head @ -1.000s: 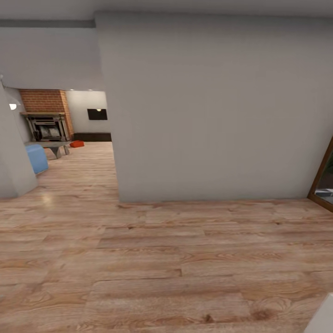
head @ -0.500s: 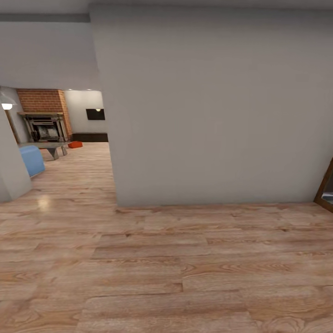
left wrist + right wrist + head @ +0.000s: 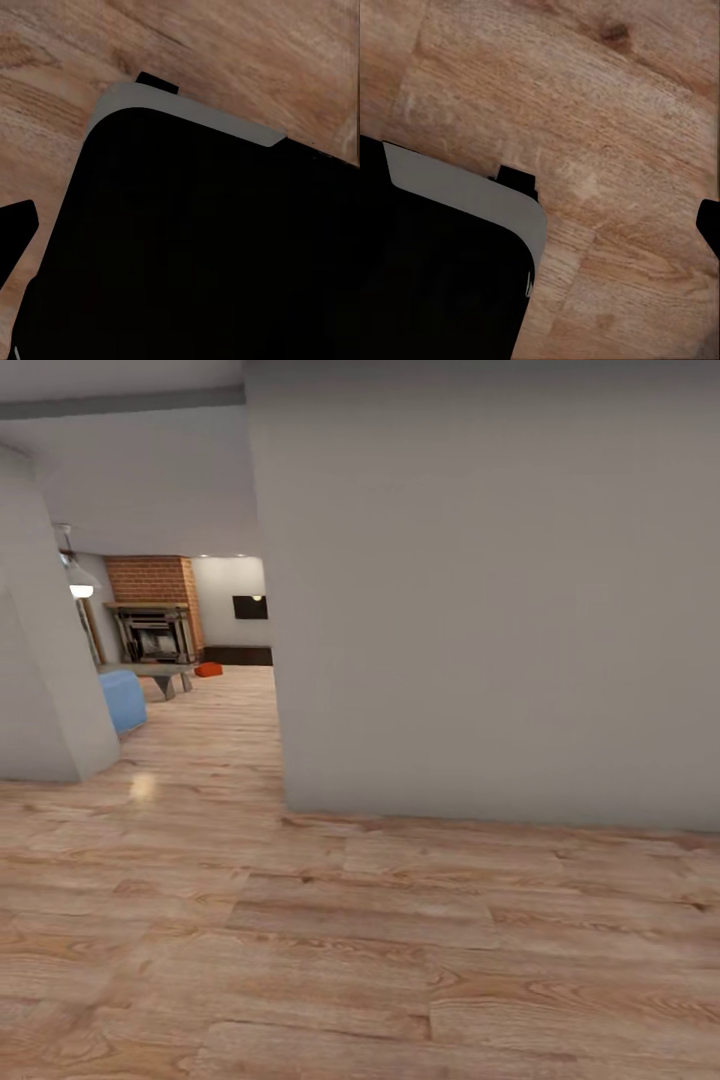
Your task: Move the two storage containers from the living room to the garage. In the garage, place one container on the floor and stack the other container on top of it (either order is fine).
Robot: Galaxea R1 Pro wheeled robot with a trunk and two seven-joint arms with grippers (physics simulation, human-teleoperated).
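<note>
A broad grey-white wall [image 3: 480, 610] stands square ahead in the head view, and everything else is best placed against its near corner. Beyond that corner, through the opening, the living room is seen far off: a brick column [image 3: 150, 580] with a dark fireplace [image 3: 152, 632] at its foot, a low grey surface [image 3: 160, 675] in front of the fireplace, and a blue sofa [image 3: 122, 700] nearer the opening. One small orange-red shape, taken to be a storage container [image 3: 208, 670], lies on the light wood plank floor [image 3: 330, 950] well beyond the wall's corner, just past the low surface; it is too small for its walls to be made out, and a second one cannot be told apart. A lit lamp [image 3: 80, 585] hangs beside the pale pillar [image 3: 45, 640] across the opening from the wall. The container is judged to be untouched as yet, so the task is at its approach stage, with the corner to be rounded before any grasp is possible. In both wrist views the plank floor is seen from above past a dark body part with a pale grey edge, which suggests the arms are hung low and tucked for travel. Small dark tips show at the picture edges, but whether either pincer is released or clenched cannot be told. Nothing is seen held.
</note>
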